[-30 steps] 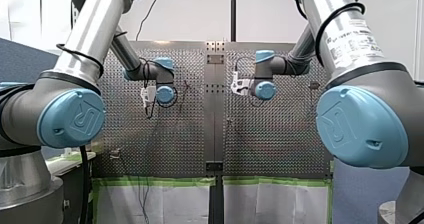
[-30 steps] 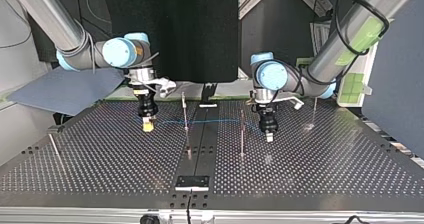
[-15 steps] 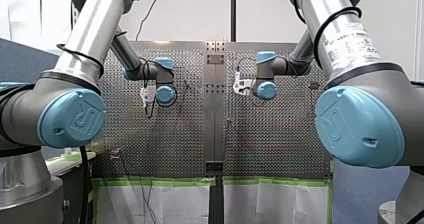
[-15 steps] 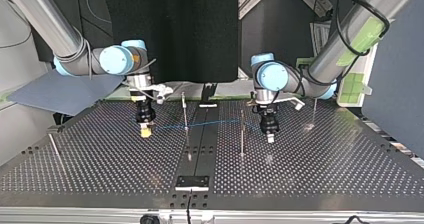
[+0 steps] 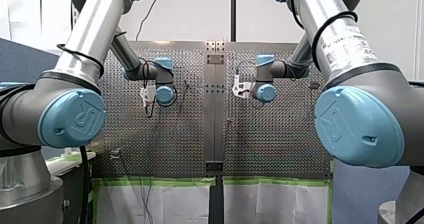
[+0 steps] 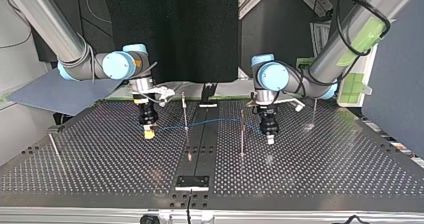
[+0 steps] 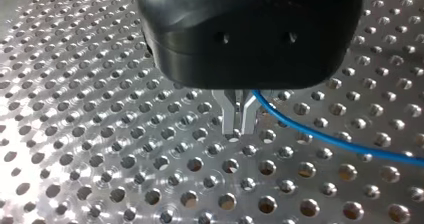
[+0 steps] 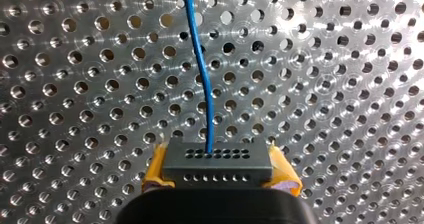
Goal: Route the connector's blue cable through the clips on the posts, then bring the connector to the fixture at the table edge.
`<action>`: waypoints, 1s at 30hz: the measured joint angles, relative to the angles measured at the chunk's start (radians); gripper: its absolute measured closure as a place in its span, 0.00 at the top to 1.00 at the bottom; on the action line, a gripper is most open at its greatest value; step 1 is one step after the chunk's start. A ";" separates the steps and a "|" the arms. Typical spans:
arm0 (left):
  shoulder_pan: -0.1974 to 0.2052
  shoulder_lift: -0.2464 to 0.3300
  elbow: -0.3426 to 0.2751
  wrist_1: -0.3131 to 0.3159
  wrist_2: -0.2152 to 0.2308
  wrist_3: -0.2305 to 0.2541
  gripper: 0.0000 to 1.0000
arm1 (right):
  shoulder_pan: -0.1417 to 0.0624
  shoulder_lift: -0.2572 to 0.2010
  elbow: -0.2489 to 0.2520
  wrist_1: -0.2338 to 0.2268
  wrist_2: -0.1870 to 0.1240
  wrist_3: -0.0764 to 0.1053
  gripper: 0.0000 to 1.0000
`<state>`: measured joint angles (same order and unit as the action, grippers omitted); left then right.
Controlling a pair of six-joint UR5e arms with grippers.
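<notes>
Since a second ago my right gripper (image 6: 148, 133) has sunk closer to the shiny perforated metal table (image 6: 100, 169), left of the slim upright posts (image 6: 185, 114) in the top view. Its yellow pads (image 8: 156, 168) are clamped on the connector (image 8: 218, 164), a dark rectangular block with rows of small holes. The thin blue cable (image 8: 201, 69) runs out of it. My left gripper (image 7: 239, 130), with its narrow metal fingers pressed together, pinches that cable beyond the posts.
</notes>
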<state>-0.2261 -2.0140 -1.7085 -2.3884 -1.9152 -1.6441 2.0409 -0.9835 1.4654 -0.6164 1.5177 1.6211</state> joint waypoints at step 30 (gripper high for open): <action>0.032 0.018 -0.008 -0.176 0.061 0.041 1.00 | -0.003 0.001 0.000 0.017 -0.001 -0.001 0.00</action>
<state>-0.1937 -1.9963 -1.7167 -2.5643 -1.8545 -1.6032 2.0383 -0.9828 1.4653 -0.5996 1.5172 1.6203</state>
